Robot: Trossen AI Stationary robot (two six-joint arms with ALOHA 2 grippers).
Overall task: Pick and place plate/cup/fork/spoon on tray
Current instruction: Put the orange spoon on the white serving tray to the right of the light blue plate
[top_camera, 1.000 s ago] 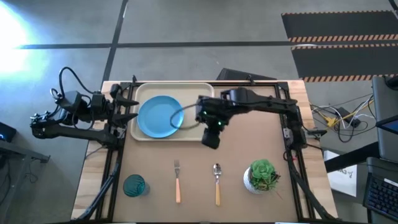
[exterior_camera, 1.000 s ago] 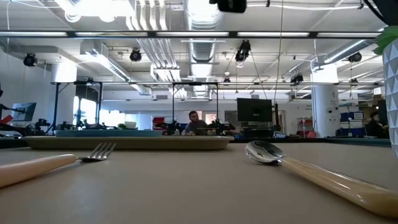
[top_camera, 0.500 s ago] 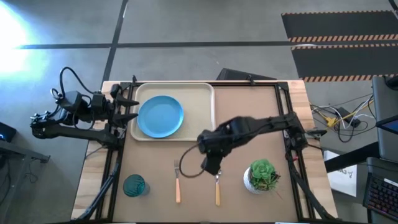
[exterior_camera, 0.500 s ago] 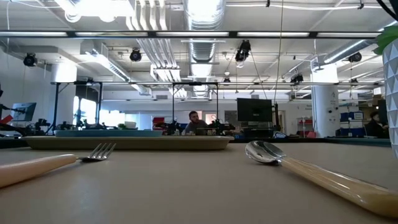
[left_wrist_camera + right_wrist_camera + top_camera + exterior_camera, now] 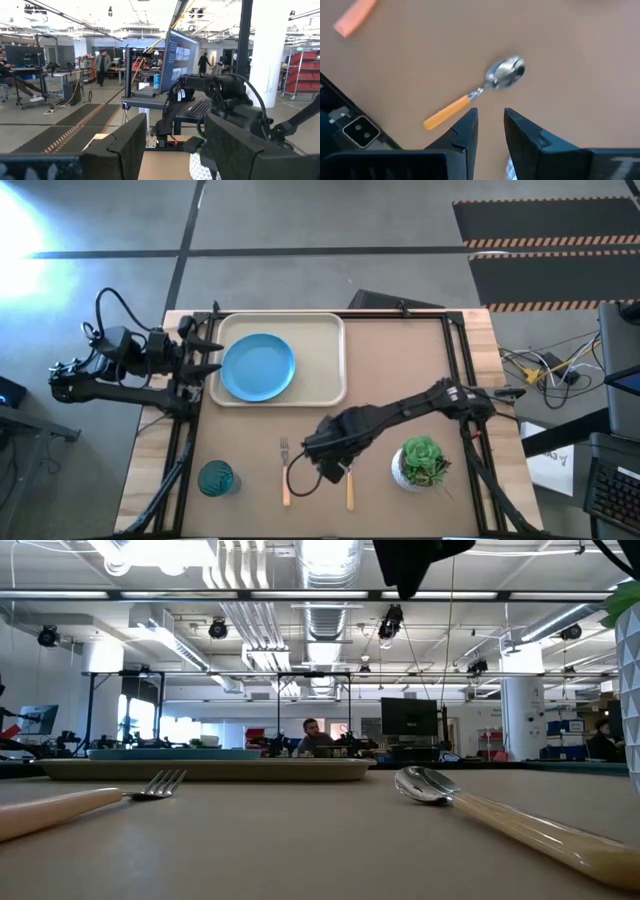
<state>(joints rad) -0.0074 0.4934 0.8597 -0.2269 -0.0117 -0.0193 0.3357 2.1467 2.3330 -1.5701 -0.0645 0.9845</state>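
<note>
I have the right gripper (image 5: 330, 465) over the spoon (image 5: 349, 476), near the table's front edge, with its fingers (image 5: 465, 132) parted only a narrow way and nothing between them. In the right wrist view the spoon lies flat on the table ahead of the fingertips, bowl farther off, orange handle slanting back to the left, outside the left finger. My worry is the angle: the handle runs slantwise to the gap, so if I come down without turning the wrist, one finger could land on the handle and flick or spin the spoon instead of straddling it. The gap is slim too, so a small sideways error would leave a finger pressing on top of the handle, not beside it. The fork (image 5: 285, 473) lies just beside the spoon, and the arm's cable loops down near it, so a low sweep could knock it. The plant (image 5: 422, 461) stands near on the other side. The plate (image 5: 258, 366) already sits on the tray (image 5: 325, 360), while the cup (image 5: 216, 477) waits at the front left corner. The left gripper (image 5: 205, 352) is parked part open and empty by the tray's left end.
</note>
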